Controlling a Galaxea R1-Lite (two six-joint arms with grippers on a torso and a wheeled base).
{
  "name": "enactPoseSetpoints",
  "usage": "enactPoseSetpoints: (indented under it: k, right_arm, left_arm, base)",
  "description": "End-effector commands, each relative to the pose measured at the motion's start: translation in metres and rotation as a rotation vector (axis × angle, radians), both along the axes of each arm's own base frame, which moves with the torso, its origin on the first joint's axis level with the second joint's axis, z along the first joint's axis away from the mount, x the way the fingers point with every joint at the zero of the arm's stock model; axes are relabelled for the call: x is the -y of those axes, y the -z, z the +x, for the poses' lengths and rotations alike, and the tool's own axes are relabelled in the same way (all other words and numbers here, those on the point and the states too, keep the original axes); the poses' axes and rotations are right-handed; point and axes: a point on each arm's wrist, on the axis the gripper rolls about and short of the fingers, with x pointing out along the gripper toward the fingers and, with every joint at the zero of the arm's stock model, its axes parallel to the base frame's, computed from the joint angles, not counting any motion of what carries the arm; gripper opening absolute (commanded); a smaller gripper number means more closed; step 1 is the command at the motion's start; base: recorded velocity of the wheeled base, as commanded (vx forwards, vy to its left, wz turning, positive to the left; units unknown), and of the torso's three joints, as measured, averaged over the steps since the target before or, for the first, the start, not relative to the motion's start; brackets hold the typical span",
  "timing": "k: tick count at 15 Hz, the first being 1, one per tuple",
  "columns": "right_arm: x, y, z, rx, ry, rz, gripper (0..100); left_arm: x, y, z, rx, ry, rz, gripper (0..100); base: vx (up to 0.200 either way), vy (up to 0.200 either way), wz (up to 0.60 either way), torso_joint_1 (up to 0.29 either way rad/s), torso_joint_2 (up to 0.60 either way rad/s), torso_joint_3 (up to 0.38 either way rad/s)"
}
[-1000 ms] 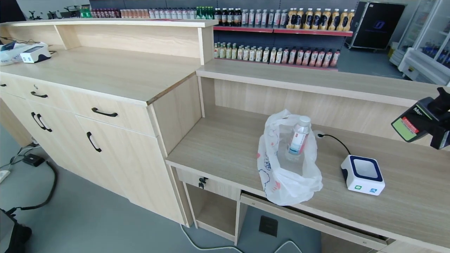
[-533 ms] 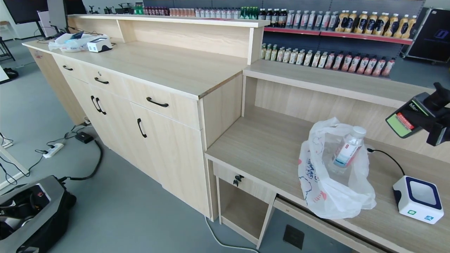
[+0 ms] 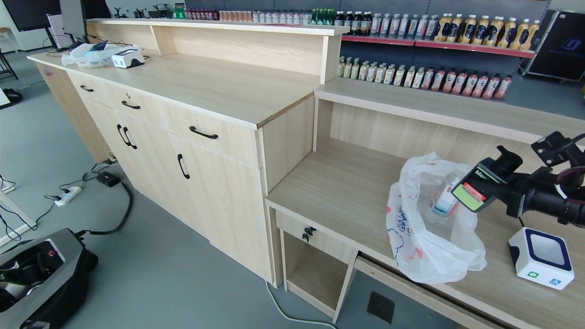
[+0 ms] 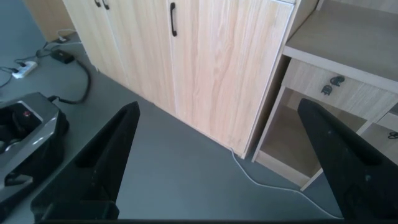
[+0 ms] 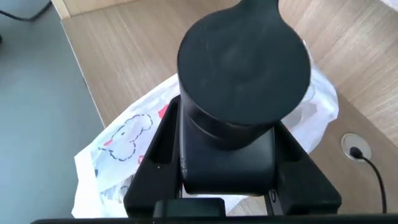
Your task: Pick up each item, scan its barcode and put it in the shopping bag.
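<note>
A white plastic shopping bag stands open on the low wooden counter, with a clear water bottle leaning inside it. My right gripper is shut on a black container with a green and red label, held just above the bag's mouth. From the right wrist, the black container sits between the fingers over the bag. A white barcode scanner sits right of the bag. My left gripper hangs open over the grey floor beside the cabinet.
A taller counter with drawers and doors rises left of the low one, with another bag and scanner at its far end. Drink shelves stand behind. Cables and a power strip lie on the floor.
The head camera swung left early on. Since then my right gripper has moved left and down with the black container, from beside the back wall to over the bag.
</note>
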Motion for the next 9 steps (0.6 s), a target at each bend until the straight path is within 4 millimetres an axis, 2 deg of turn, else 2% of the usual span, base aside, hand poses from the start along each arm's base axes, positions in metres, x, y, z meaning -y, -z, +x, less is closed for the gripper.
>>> enactPoseSetpoints:
  k: [1, 5, 9]
  right_arm:
    - [0.000, 0.029, 0.016, -0.091, -0.017, 0.020, 0]
    - [0.002, 0.057, 0.030, -0.157, -0.032, 0.002, 0]
    - [-0.005, 0.068, 0.040, -0.146, -0.059, -0.004, 0]
  left_arm:
    - [0.000, 0.000, 0.000, 0.000, -0.001, 0.000, 100]
    - [0.000, 0.000, 0.000, 0.000, -0.001, 0.000, 100]
    - [0.000, 0.000, 0.000, 0.000, -0.001, 0.000, 100]
  base:
    - [0.000, 0.000, 0.00, 0.000, 0.00, 0.000]
    - [0.000, 0.000, 0.00, 0.000, 0.00, 0.000]
    - [0.000, 0.000, 0.00, 0.000, 0.00, 0.000]
